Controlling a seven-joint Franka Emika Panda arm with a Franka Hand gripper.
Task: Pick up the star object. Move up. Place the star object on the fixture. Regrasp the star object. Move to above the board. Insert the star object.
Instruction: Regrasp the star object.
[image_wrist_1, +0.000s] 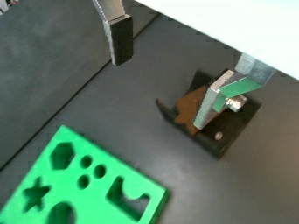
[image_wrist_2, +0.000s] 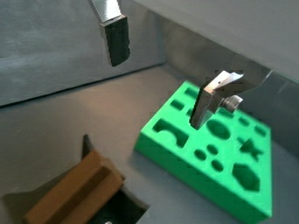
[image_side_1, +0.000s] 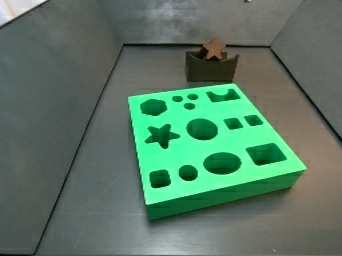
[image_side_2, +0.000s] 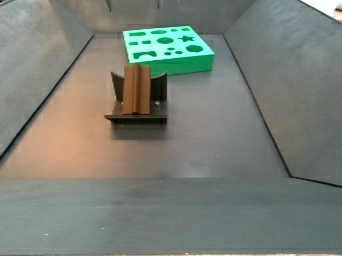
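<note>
We are seeing the brown star object (image_side_1: 213, 47) sitting upright in the notched top of the dark fixture (image_side_1: 210, 68) | the green board (image_side_1: 214, 150) is lying flat on the floor, well apart from the fixture | the gripper (image_wrist_1: 176, 74) is hanging open above, holding nothing.

Tool (image_wrist_1: 176, 70) out of frame in both side views, fixture (image_wrist_2: 82, 197) fully in frame
</note>
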